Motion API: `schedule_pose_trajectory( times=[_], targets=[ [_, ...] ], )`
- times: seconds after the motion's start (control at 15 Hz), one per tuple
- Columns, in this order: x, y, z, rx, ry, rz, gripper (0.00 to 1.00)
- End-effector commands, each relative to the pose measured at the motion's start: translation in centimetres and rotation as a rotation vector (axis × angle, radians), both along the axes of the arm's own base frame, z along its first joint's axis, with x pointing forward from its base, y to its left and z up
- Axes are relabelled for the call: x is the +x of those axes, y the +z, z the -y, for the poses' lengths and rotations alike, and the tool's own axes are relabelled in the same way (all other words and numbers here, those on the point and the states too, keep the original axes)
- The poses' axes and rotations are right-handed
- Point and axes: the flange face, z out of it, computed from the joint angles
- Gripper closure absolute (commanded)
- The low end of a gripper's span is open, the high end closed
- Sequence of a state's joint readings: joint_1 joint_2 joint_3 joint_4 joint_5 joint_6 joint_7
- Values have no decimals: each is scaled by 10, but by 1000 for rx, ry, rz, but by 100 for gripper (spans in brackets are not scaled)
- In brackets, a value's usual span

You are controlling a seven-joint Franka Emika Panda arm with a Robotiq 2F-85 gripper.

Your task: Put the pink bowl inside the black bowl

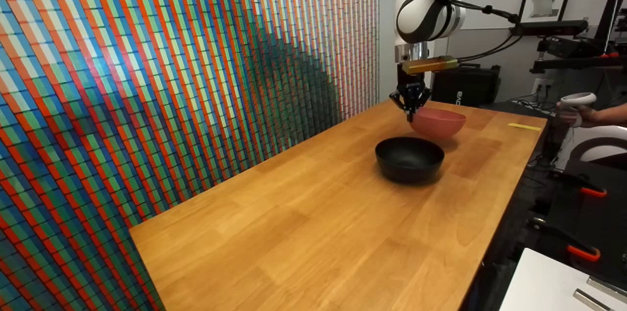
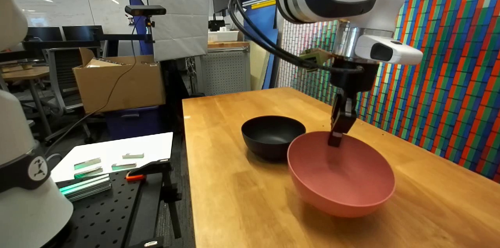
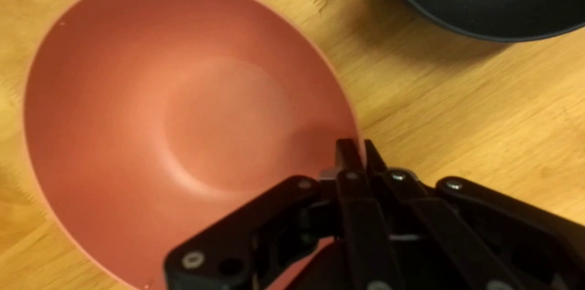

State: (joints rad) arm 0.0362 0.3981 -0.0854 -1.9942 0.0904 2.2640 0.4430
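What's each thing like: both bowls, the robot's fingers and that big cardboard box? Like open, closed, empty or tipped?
Pink bowl: empty, tilted, held by its rim; seems to hang clear of the wooden table.
Black bowl: empty, upright on the table.
Fingers: closed on the rim, one inside, one outside.
Cardboard box: open, one flap up.

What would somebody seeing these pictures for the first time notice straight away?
The brightly striped wall would probably grab attention first, rising along one side of the wooden table. Next, likely, comes the pink bowl, tilted, its rim pinched in the robot's hand. The black bowl sits close by on the table.
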Motion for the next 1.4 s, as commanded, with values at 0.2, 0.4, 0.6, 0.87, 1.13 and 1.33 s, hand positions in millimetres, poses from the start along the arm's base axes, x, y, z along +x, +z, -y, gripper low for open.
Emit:
schedule_pose_trajectory(
  times=[0.2,0.4,0.6,0.87,1.13,1.33],
  targets=[
    [-11,109,-51,185,105,-20,99],
    [-13,146,-93,213,169,26,99],
    [-20,153,-134,183,253,63,99],
    [-35,140,-177,143,353,64,99],
    [-45,112,-197,83,425,54,99],
    [-50,83,-204,24,479,59,99]
  ],
)
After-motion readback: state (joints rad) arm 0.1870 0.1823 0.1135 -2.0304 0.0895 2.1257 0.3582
